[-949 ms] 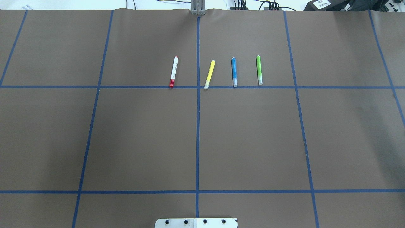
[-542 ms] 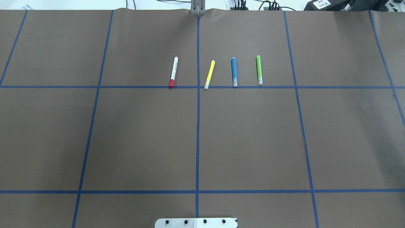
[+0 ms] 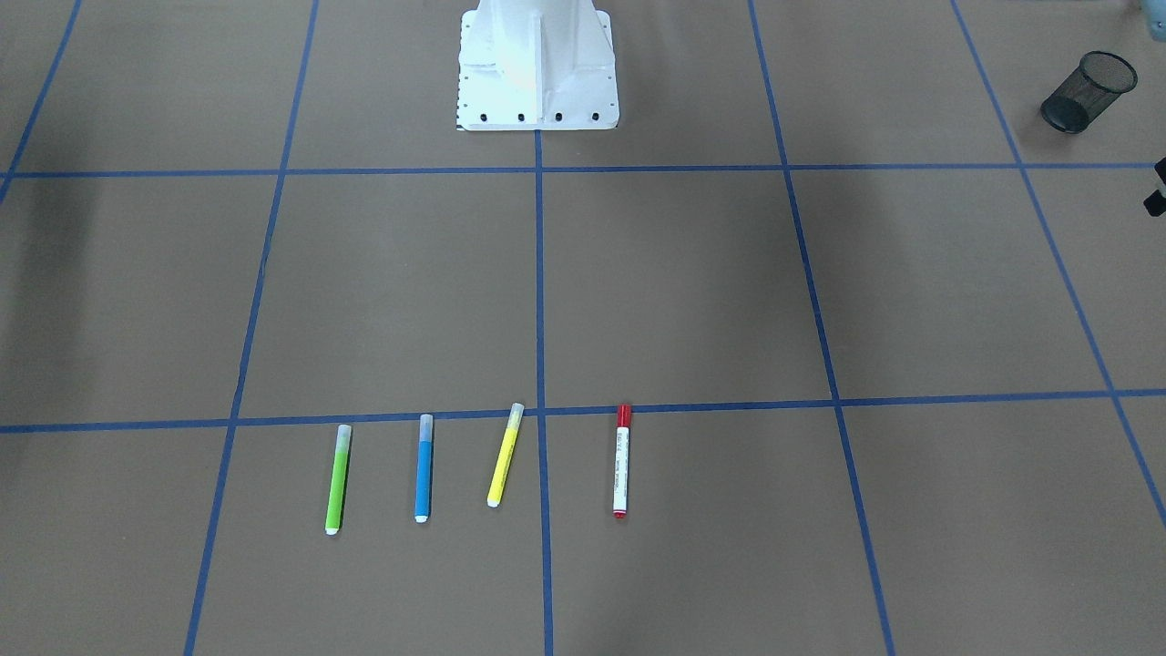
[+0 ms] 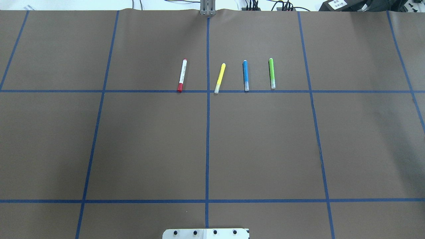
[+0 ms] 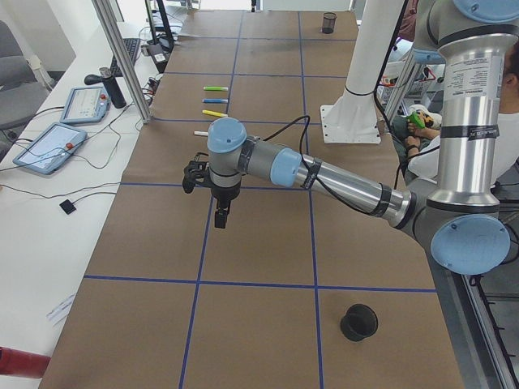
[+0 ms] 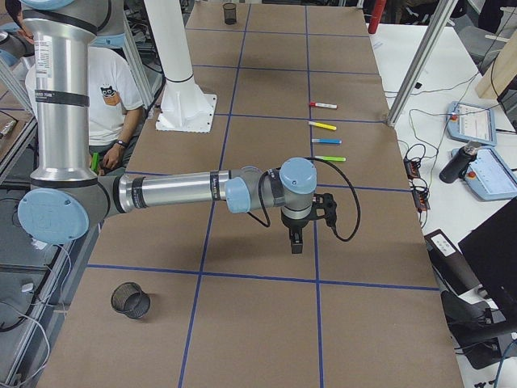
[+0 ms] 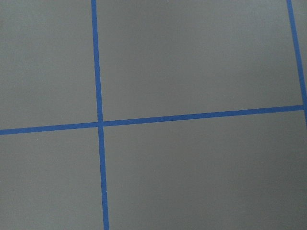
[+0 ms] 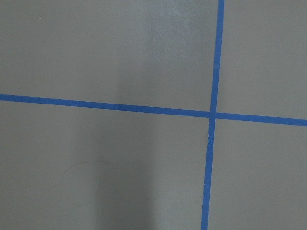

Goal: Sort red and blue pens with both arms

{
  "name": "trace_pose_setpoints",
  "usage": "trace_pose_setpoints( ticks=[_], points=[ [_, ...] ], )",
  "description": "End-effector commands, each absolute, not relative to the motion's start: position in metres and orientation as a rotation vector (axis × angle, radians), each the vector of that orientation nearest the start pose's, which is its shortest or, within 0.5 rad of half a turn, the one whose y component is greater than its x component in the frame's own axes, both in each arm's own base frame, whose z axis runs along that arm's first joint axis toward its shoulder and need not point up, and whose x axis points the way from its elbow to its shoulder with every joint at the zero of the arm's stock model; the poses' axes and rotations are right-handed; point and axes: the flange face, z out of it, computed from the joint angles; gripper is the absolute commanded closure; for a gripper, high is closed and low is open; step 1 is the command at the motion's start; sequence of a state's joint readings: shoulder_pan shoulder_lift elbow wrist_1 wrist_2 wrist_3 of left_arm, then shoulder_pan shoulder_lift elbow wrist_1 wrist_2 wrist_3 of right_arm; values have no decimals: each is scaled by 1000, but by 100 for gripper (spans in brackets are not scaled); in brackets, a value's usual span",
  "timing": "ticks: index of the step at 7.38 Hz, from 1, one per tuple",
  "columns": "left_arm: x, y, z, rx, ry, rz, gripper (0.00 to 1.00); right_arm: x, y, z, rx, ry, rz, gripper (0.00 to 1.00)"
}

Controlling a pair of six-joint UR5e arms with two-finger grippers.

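The red pen (image 4: 182,75) and blue pen (image 4: 245,75) lie flat on the tabletop (image 4: 149,142), well apart, long axes pointing away from the robot's base. The red one sits left of the centre tape line (image 4: 207,132), so the left end effector (image 5: 220,217) is nearer. The blue one falls to the right end effector (image 6: 296,241). Both hang over bare tabletop toward its ends (the left one's fingers apart; whether the right one's are apart or together, I cannot tell), each pen lying inward, broadside to that approach.

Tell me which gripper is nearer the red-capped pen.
Left. The left gripper hovers off the row's end where the red-capped pen lies; the right gripper hovers off the far end, beyond the green marker.
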State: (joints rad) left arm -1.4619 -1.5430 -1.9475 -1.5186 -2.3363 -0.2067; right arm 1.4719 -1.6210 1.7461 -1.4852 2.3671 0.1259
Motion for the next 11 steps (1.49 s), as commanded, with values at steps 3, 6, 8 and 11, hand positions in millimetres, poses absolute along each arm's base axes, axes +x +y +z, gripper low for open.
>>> trace_pose_setpoints(
  ticks=[3, 6, 8, 11],
  points=[
    [-1, -462, 489, 79, 1013, -8, 0, 9, -480, 577, 113, -841, -69, 0],
    [61, -492, 435, 76, 1044, 9, 0, 7, -454, 557, 108, -921, -59, 0],
    [159, -510, 388, 103, 989, 174, 0, -9, -461, 546, 115, -939, -36, 0],
    [271, -515, 294, 106, 996, 141, 0, -59, -484, 525, 126, -879, 18, 1]
  ],
)
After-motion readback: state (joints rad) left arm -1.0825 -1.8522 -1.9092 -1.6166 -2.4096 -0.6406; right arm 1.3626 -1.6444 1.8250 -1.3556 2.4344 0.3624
